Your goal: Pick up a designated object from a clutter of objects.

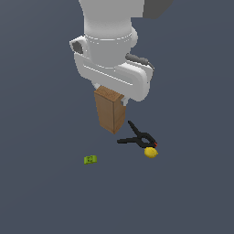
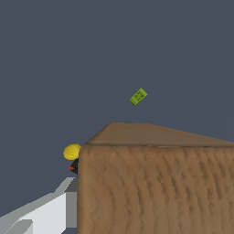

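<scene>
the brown box (image 1: 111, 113) is seen upright directly beneath the white wrist housing (image 1: 112, 59) in the exterior view, its top edge tucked under the housing and its long body hanging below it. the lower end of the box sits above the level of the other items in the picture; whether it touches the dark grey floor (image 1: 41, 192) cannot be told from this view, since no shadow or contact line is rendered

the gripper (image 1: 109, 93) is almost wholly hidden by the housing and the box in the exterior view. in the wrist view one pale finger (image 2: 48, 212) is seen lying flush against one side face of the box (image 2: 155, 187), which fills most of the near field. the opposite finger is not visible, so a two-sided grip is taken as likely but only one contact is confirmed

the black spring clamp (image 1: 137, 137) lies flat on the floor just beside the box, toward the exterior view's right, handles spread. the yellow lemon (image 1: 151, 152) is touching the clamp's jaw end, where a small red tip is noted. in the wrist view the lemon (image 2: 72, 151) peeps past the box edge with a sliver of the clamp (image 2: 74, 167) below it

the small flat green item (image 1: 90, 159) lies alone, well apart from the others, toward the exterior view's left; also seen in the wrist view (image 2: 138, 96)
</scene>
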You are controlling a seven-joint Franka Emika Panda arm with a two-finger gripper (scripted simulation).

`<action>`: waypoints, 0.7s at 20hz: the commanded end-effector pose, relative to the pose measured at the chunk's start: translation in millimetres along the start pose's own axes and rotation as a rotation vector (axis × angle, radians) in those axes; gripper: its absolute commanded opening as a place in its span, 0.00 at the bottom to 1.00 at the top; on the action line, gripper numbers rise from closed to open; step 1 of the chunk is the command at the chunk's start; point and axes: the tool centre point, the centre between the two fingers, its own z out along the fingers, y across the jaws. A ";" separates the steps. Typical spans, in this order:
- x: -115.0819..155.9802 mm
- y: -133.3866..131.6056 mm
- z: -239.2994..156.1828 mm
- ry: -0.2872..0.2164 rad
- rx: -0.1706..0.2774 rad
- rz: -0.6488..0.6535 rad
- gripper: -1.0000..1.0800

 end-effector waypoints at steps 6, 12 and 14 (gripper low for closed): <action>-3.8 -8.4 -56.1 0.006 0.005 0.000 0.00; -4.6 -11.8 -74.9 0.006 0.005 0.000 0.00; -4.4 -12.4 -77.0 0.006 0.005 0.000 0.00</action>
